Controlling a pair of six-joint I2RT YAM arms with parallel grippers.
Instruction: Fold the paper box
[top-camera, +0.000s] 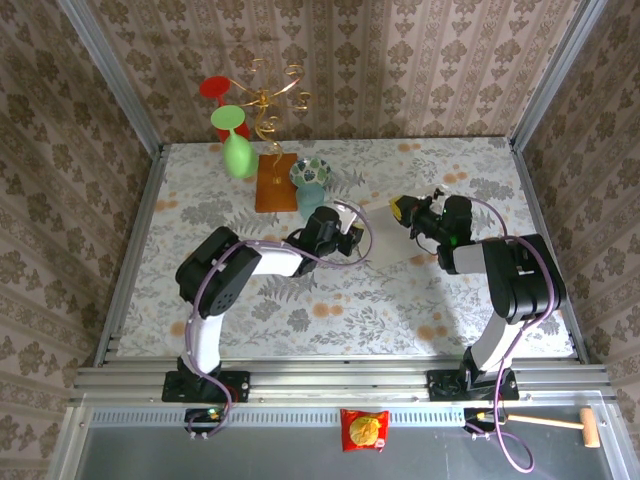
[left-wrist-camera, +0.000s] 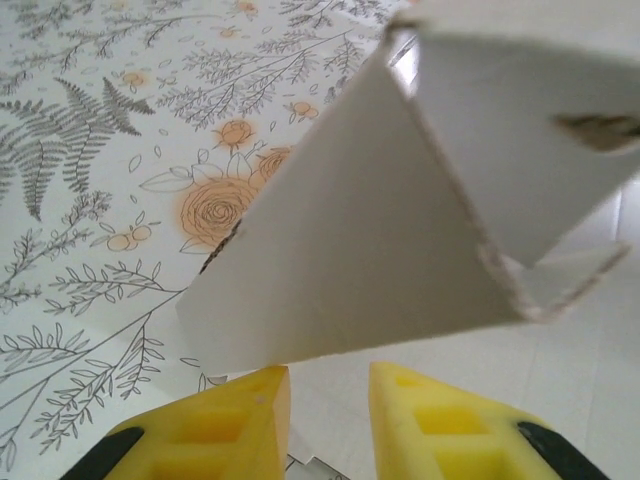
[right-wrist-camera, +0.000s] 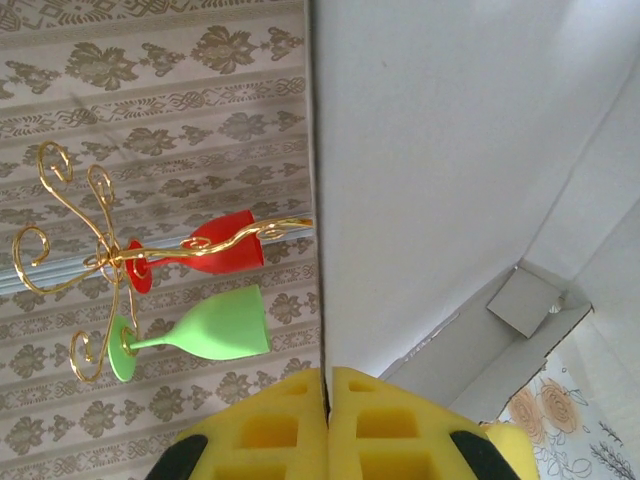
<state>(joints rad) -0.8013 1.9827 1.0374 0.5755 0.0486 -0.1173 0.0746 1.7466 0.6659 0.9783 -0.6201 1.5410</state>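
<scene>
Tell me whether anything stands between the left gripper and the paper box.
Nothing visible does. The left gripper, jaws apart, points straight at a raised flap of the paper box, with no object between them. The right gripper is shut on another panel.

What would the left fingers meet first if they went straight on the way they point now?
Probably the paper box: its white panel stands right ahead of the left fingers, though the depth is hard to judge.
</scene>
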